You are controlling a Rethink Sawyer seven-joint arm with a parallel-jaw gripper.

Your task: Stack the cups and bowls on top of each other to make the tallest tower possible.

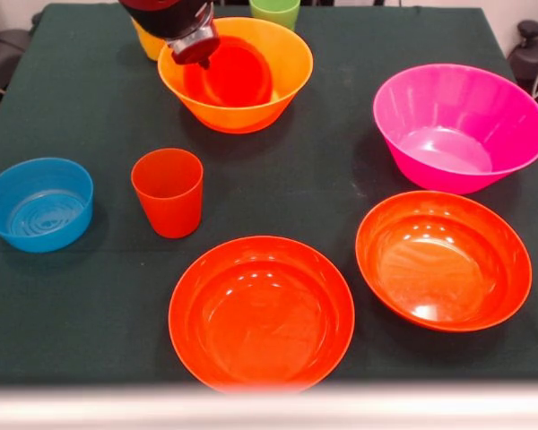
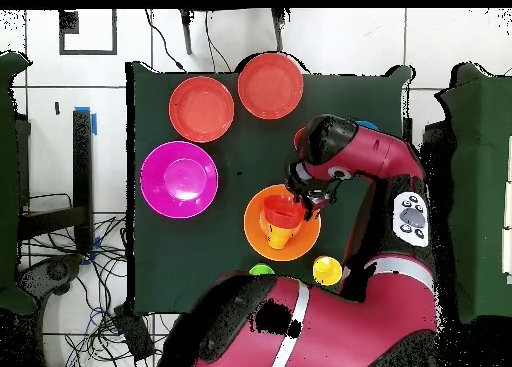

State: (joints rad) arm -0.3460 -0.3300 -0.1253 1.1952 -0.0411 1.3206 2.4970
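Note:
A large orange bowl (image 1: 287, 67) stands at the far side of the table, and shows in the overhead view (image 2: 258, 233) too. A small red-orange cup (image 1: 233, 81) sits tilted inside it, opening towards the camera. My gripper (image 1: 200, 55) is at that small cup's upper left rim and looks shut on it; it also shows in the overhead view (image 2: 303, 195). A red-orange cup (image 1: 168, 191) stands upright alone. A yellow cup (image 1: 147, 42) and a green cup (image 1: 275, 11) stand behind the orange bowl.
A magenta bowl (image 1: 460, 125) stands at the right. Two wide red-orange bowls (image 1: 261, 313) (image 1: 444, 260) are at the front. A small blue bowl (image 1: 38, 203) is at the left. All are upright and apart.

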